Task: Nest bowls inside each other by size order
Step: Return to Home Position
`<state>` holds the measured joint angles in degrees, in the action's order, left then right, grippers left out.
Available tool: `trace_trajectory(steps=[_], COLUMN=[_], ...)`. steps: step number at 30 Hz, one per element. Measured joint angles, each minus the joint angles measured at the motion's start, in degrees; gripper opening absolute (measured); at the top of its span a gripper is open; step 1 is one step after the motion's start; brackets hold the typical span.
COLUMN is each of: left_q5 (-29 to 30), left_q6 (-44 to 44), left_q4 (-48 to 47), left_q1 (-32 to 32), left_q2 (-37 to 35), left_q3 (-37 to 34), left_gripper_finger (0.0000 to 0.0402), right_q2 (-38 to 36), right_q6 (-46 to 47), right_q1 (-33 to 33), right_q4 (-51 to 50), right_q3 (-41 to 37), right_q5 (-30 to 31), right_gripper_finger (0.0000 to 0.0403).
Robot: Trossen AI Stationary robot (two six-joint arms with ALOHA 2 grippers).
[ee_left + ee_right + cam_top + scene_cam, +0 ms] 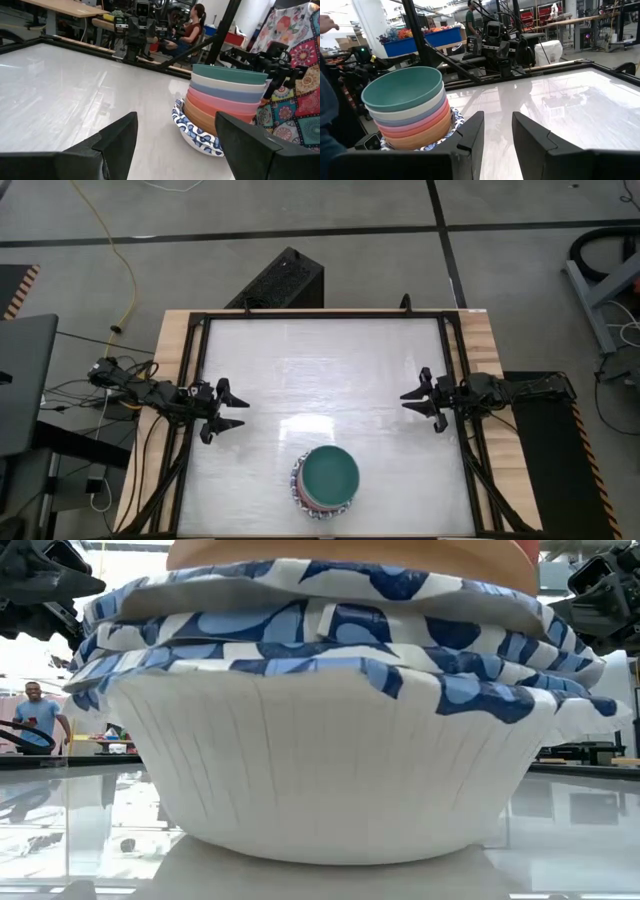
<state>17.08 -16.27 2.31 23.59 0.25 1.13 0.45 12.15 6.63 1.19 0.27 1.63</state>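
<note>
Glossy white table (320, 360), dark frame, grey concrete floor around it.

Bowls: one stack of bowls (325, 480) at the 6 o'clock edge of the table in the high view, about midway between the arms. The teal bowl (331, 472) sits on top, opening up. The left wrist view gives the order going down: teal, cream bowl (227, 82), blue bowl (226, 90), pink bowl, coral bowl, orange bowl (207, 121), then the blue-patterned white bowls (192, 136) at the base. From the low view the outermost patterned bowl (320, 770) sits flat on the table. Several patterned rims overlap above it; I cannot count them exactly.

Left gripper (246, 412): at 9 o'clock, just inside the frame, fingers spread wide, holding nothing, well apart from the stack.

Right gripper (405, 403): at 3 o'clock, just inside the frame, fingers parted, holding nothing, well apart from the stack.

Background: a standing person (40, 710) is far behind the table in the low view. A seated person (192, 27) is beyond it in the left wrist view.
</note>
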Motion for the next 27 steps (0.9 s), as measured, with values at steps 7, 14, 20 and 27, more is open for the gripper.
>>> trace_trajectory(steps=[7, 14, 20, 27], left_q5=[0.00, -4.79, -19.95, -14.97], left_q6=[0.00, 8.71, 32.24, 33.03], left_q4=[0.00, -0.58, -1.92, -2.14], left_q1=[0.00, -0.04, 0.09, 0.10], left_q2=[0.00, 0.00, 0.90, 0.87], left_q3=[0.00, 0.00, 0.00, 0.00], left_gripper_finger=[0.0255, 0.0255, 0.0255, 0.0255], right_q2=[0.00, 0.00, 0.00, 0.00], right_q6=[-0.01, -0.06, -0.12, -0.12], right_q1=[0.00, 0.00, 0.00, 0.00], right_q4=[0.09, 0.11, 0.13, 0.13], right_q3=[0.00, 0.00, 0.00, 0.00], right_q5=[-0.02, -0.04, -0.13, -0.15], right_gripper_finger=[0.0121, 0.0121, 0.0121, 0.0121])
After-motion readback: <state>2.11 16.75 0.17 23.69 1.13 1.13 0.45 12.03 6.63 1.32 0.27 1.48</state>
